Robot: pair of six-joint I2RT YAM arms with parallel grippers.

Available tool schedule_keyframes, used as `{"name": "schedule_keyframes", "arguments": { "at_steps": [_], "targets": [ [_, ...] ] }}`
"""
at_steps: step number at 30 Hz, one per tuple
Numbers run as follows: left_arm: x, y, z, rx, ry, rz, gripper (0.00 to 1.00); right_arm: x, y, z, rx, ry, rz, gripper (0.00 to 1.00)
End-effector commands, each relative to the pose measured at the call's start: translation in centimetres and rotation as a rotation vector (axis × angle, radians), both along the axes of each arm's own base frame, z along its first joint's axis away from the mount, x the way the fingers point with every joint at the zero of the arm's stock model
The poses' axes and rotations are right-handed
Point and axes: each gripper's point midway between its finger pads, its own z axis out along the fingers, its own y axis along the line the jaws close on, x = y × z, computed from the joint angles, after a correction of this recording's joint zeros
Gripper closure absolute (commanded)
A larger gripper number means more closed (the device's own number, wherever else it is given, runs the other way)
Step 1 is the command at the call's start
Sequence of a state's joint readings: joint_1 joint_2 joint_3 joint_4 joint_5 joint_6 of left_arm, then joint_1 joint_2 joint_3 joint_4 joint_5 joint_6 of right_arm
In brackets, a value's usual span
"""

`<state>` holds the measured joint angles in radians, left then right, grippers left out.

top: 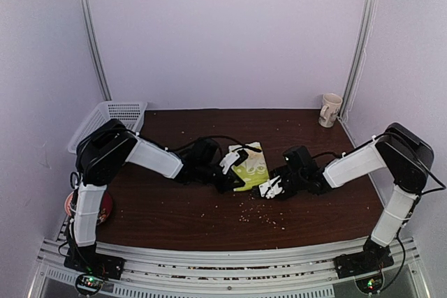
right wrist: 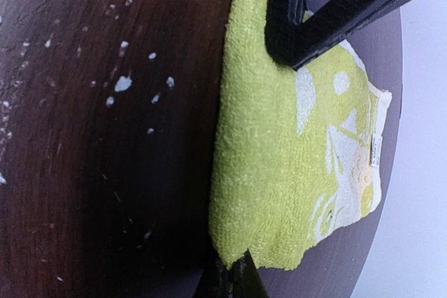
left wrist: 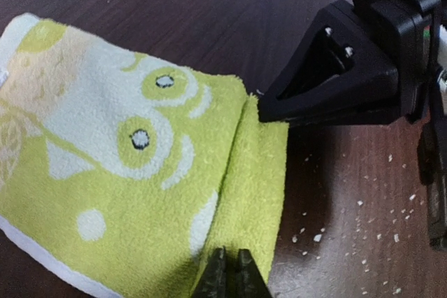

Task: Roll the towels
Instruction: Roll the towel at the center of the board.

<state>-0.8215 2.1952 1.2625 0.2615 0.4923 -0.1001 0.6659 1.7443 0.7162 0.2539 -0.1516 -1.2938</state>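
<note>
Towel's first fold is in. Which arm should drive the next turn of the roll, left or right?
Neither alone, I think. The left gripper and right gripper are at opposite ends of the folded edge of the yellow-green towel, so both look equally placed; turn it together.

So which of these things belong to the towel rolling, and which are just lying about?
In the job: yellow-green towel; left tool and right tool, both at its folded edge.
Lying about: white basket; mug; crumbs.
</note>
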Motion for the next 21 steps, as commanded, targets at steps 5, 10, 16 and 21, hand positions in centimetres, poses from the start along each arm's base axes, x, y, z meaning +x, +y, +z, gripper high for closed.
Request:
{"name": "schedule_keyframes", "arguments": {
  "at_steps": [5, 10, 16, 21],
  "targets": [
    [-0.6, 3.2, 0.8, 0.074, -0.064, 0.028, 0.55, -2.7, -0.5, -2.3, -0.064, 0.234, -0.008, 1.0],
    [-0.4, 4.9, 3.8, 0.07, -0.224, 0.04, 0.41, -3.7, 0.1, -1.8, -0.041, 0.399, -0.008, 1.0],
    [-2.0, 7.0, 4.7, 0.038, -0.403, 0.007, 0.35, -4.2, -0.1, -1.0, -0.031, 0.571, -0.029, 1.0],
    [-2.5, 7.3, 4.6, 0.068, -0.539, -0.013, 0.35, -4.3, -0.4, 0.2, -0.018, 0.664, -0.059, 1.0]
  ]
}}
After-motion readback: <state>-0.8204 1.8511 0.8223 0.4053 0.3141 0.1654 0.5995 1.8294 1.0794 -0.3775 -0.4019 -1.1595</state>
